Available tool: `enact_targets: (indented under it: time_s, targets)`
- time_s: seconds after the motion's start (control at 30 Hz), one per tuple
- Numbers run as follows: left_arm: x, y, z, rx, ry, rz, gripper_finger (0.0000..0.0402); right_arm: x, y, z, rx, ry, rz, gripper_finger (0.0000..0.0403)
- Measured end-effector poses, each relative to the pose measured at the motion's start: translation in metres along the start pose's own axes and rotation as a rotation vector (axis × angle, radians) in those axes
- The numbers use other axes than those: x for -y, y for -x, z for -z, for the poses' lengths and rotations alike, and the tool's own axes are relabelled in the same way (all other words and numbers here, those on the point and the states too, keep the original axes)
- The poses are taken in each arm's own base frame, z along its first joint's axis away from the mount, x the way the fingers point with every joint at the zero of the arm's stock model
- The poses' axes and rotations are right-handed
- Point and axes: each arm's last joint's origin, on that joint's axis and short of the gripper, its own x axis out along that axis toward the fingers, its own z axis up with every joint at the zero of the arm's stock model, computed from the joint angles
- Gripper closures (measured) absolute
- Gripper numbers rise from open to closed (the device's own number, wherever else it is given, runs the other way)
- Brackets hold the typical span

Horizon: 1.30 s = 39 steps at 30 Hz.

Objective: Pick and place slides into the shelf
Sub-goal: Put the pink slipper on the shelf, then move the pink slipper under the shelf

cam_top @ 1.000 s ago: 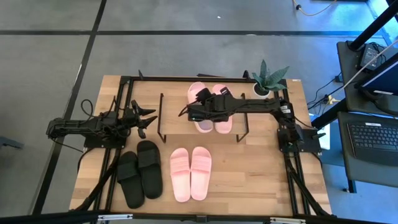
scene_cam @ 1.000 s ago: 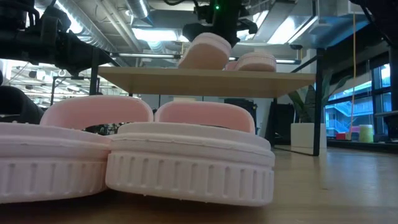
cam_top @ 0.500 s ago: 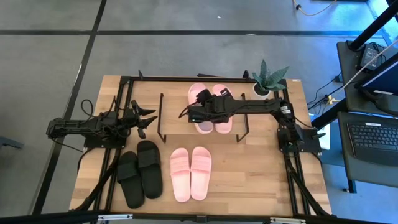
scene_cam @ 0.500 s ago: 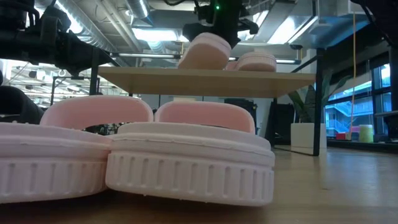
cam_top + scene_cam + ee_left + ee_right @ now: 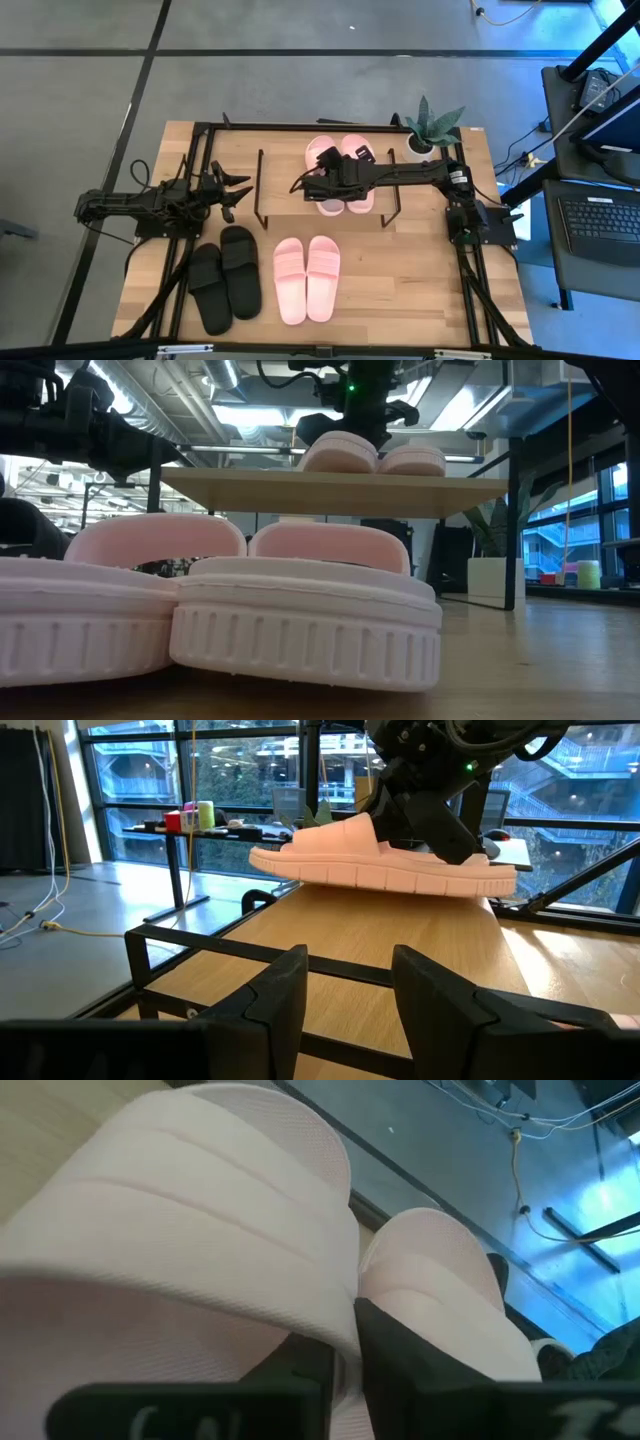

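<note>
While gripped by right gripper [image 5: 322, 183], pink slide [image 5: 326, 160] rests on shelf [image 5: 330, 490].

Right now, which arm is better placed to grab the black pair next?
Left. The left gripper hangs open just behind the black slides; the right gripper is busy at the pink slide on the shelf.

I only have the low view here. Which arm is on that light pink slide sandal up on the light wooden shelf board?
Observer: The right gripper. The high view shows its arm reaching in from the right to the light pink slide sandal.
Operator: Is it actually gripping it?
Observer: Yes. In the right wrist view its fingers are closed on the sandal's wide strap.
Operator: And the other arm?
Observer: The left gripper hovers open, left of the low wooden shelf.
</note>
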Motion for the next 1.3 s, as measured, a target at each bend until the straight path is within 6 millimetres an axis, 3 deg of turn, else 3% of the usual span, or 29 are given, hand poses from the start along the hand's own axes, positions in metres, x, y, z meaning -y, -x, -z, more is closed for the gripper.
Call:
enact_targets:
  time_s: [0.67, 1.0, 1.3]
  targets:
    - [0.0, 0.0, 0.0, 0.0, 0.0, 0.0, 0.026, -0.002, 0.0, 0.001, -0.042, 0.042, -0.039, 0.0262]
    - [0.0, 0.0, 0.0, 0.0, 0.0, 0.0, 0.026, 0.0, 0.029, -0.009, -0.008, 0.075, -0.1, 0.0257]
    - [0.0, 0.0, 0.0, 0.0, 0.0, 0.0, 0.026, 0.003, 0.037, -0.009, -0.094, 0.107, -0.164, 0.0257]
